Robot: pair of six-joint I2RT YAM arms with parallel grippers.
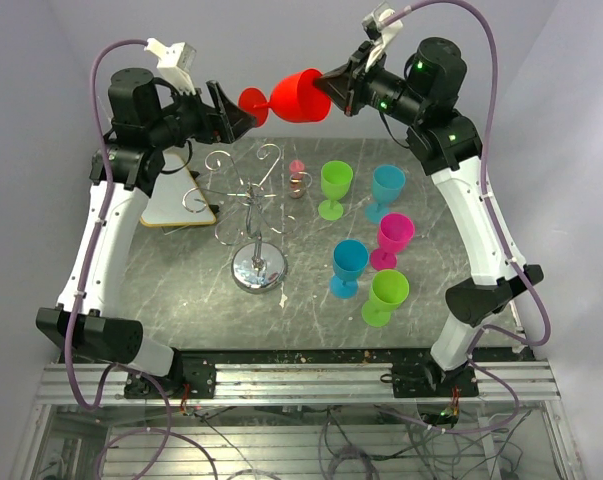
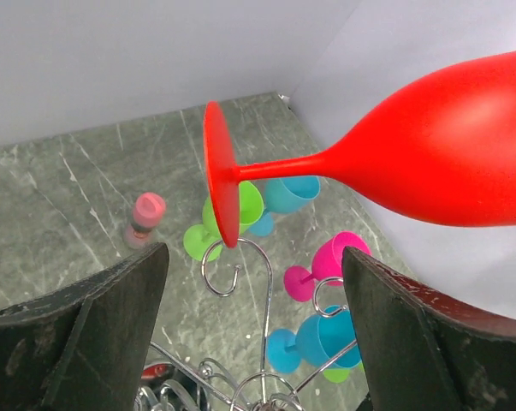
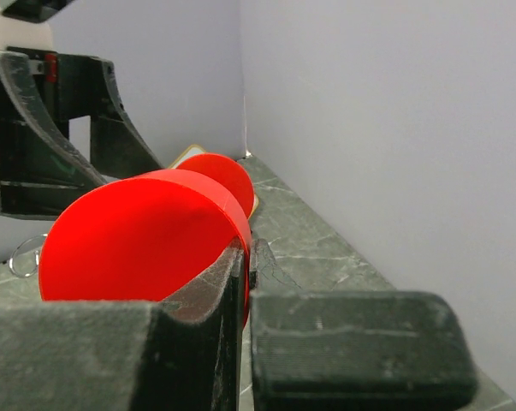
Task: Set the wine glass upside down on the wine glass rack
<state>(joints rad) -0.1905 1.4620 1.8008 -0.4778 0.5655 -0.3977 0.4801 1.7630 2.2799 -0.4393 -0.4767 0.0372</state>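
Observation:
The red wine glass [image 1: 299, 96] hangs on its side high above the back of the table, foot pointing left. My right gripper [image 1: 333, 88] is shut on its rim; in the right wrist view the fingers [image 3: 215, 291] pinch the bowl wall [image 3: 138, 240]. My left gripper [image 1: 236, 112] stands open facing the foot. In the left wrist view the red wine glass [image 2: 446, 154] has its foot just ahead of the left gripper [image 2: 255, 254], touching neither finger. The wine glass rack [image 1: 251, 195], a silver wire stand on a round chrome base, stands below; its hooks [image 2: 268, 291] show between the fingers.
Right of the rack stand several coloured glasses: green [image 1: 335, 185], teal [image 1: 387, 185], pink [image 1: 393, 238], blue [image 1: 349, 265], green [image 1: 386, 295]. A small pink bottle [image 1: 297, 178] sits behind the rack. A white board [image 1: 181, 205] lies at the left. Walls close the back and sides.

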